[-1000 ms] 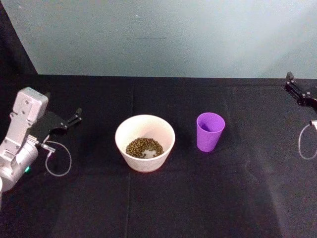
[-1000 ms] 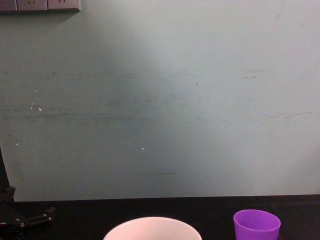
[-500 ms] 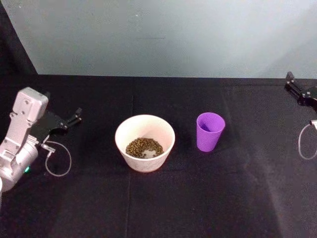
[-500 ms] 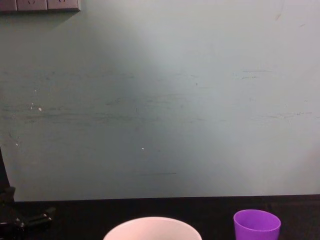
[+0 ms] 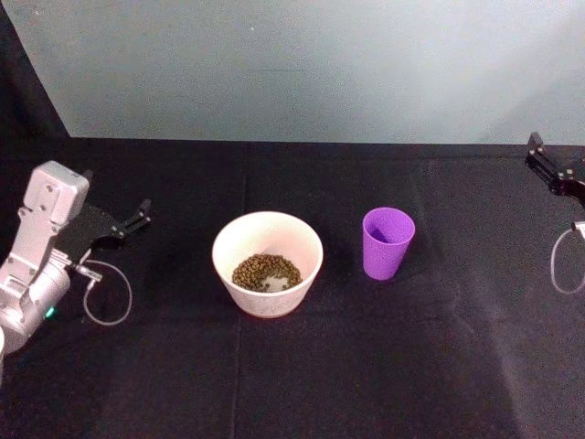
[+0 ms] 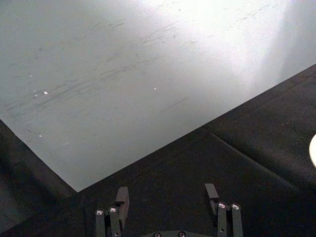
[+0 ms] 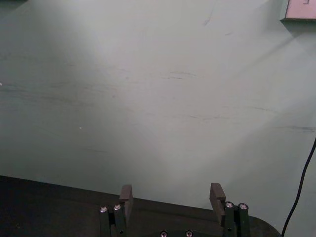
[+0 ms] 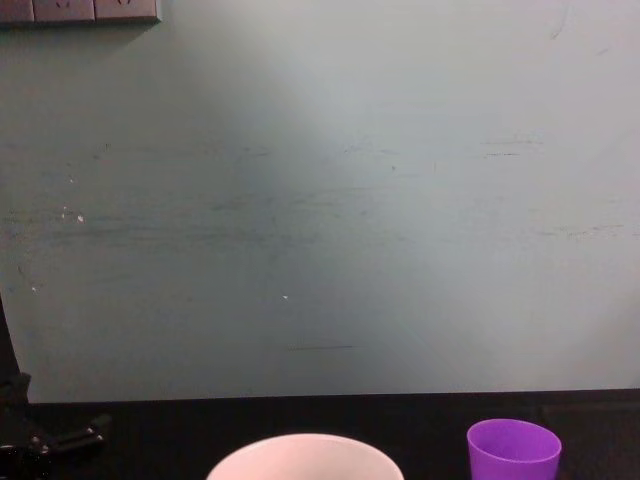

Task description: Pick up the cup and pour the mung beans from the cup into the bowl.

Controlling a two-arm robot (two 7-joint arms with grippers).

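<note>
The purple cup (image 5: 388,242) stands upright on the black table, right of the bowl (image 5: 233,265); its rim also shows in the chest view (image 8: 513,450). The pale bowl (image 8: 305,459) sits mid-table and holds mung beans (image 5: 266,273). My left gripper (image 5: 139,213) hovers at the table's left, well away from the bowl, its jaws open with nothing between them (image 6: 167,194). At the far right edge, my right gripper (image 5: 537,151) is open and empty too (image 7: 171,193), far from the cup.
A black cloth covers the table (image 5: 366,366). A pale green wall (image 5: 302,64) rises behind the table's far edge. Cable loops hang by the left arm (image 5: 108,297) and the right arm (image 5: 559,265). Wall sockets (image 8: 80,10) sit at upper left.
The cup, bowl and both grippers have not moved.
</note>
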